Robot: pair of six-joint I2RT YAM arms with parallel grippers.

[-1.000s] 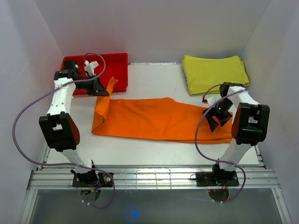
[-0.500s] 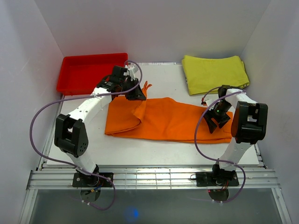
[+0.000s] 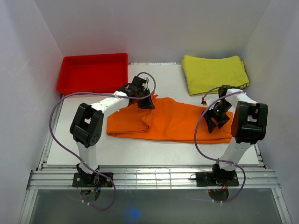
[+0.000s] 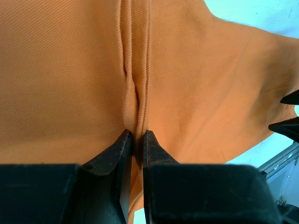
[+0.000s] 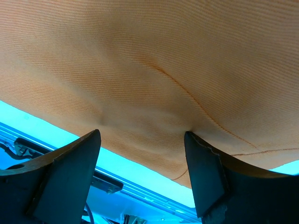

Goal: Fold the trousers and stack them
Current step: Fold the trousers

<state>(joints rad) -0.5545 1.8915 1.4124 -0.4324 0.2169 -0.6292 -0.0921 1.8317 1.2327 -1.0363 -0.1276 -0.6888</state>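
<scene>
The table (image 3: 140, 148) is bearing the whole work. The orange trousers (image 3: 184, 123) are lying across its middle, running left to right, with the left end already doubled over onto the rest so that a thick fold is showing at that side. The red plastic tray (image 3: 91, 57) is standing at the far left corner and the folded yellow-green cloth (image 3: 215, 72) is lying at the far right corner. Both are apart from the trousers.

The left gripper (image 3: 145, 100) is hanging over the far edge of the trousers near the middle. In its wrist view its jaws are standing almost together, pinching a narrow raised ridge of the trousers (image 4: 70, 70) at the left gripper (image 4: 135, 135) tips. The right gripper (image 3: 216, 119) is hovering at the right end. Its jaws are standing wide apart over the trousers (image 5: 163, 56), with the right gripper (image 5: 141, 135) gripping nothing; whether it is pressing the cloth cannot be told.

The step in hand is judged to be the fold of the left end in to the middle. The next move is likely calling for the pinched end to be laid down near the middle of the trousers, then released.
</scene>
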